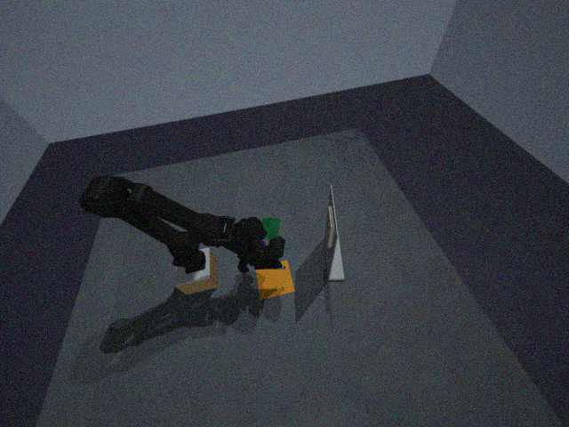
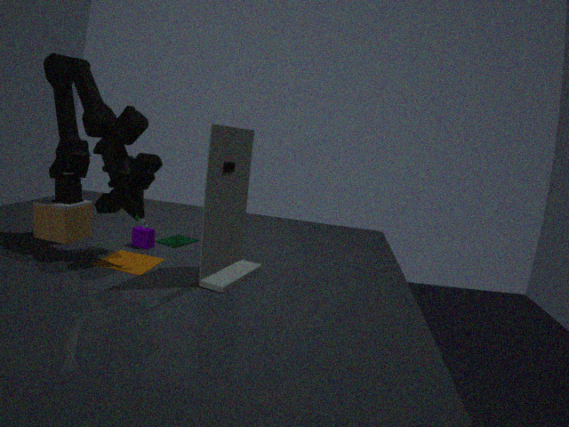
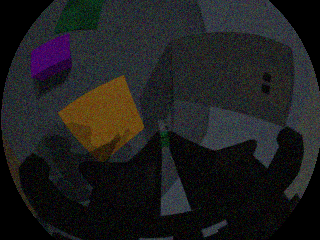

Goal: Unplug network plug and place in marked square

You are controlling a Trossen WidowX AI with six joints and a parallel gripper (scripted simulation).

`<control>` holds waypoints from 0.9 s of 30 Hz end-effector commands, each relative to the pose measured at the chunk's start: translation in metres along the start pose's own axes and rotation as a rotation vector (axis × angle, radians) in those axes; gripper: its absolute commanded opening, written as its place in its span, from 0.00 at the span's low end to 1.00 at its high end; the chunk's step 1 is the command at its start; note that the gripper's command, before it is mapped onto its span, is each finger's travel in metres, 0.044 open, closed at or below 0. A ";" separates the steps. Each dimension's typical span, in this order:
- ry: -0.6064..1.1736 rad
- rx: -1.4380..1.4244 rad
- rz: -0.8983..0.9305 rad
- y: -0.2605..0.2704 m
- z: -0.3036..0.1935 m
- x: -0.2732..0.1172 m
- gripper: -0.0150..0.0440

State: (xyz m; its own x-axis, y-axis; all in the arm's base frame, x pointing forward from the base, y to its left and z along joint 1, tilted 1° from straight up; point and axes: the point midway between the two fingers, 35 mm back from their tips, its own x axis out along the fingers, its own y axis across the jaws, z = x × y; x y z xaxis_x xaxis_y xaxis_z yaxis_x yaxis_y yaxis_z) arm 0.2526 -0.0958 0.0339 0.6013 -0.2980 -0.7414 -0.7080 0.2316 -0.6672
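Observation:
My gripper (image 1: 281, 265) (image 2: 140, 217) (image 3: 163, 135) points steeply down and is shut on the small plug (image 1: 283, 267) (image 2: 144, 223) (image 3: 162, 125). The plug is pale with a bit of green at the fingertips. It is out of the panel and held above the table; its tab is too small to make out. The upright panel (image 1: 330, 229) (image 2: 225, 202) (image 3: 225, 65) stands apart from it, with two dark openings in its face in the wrist view. An orange square (image 1: 276, 281) (image 2: 138, 264) (image 3: 107, 112) and a green square (image 1: 272, 226) (image 2: 178, 240) (image 3: 80, 15) lie on the table.
A purple cube (image 2: 143, 237) (image 3: 51, 56) stands on the table near both squares, mostly hidden by the arm in the top view. The arm's orange-brown base block (image 1: 202, 286) (image 2: 61, 222) is behind the gripper. The panel has a pale foot (image 1: 336, 266) (image 2: 232, 274).

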 end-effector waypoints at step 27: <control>-0.058 0.052 0.126 0.035 -0.004 0.010 0.25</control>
State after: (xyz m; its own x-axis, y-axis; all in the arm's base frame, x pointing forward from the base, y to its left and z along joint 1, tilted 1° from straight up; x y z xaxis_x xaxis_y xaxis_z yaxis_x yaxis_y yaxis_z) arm 0.2325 -0.0952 0.0071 0.5292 -0.2162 -0.8205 -0.7571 0.3162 -0.5717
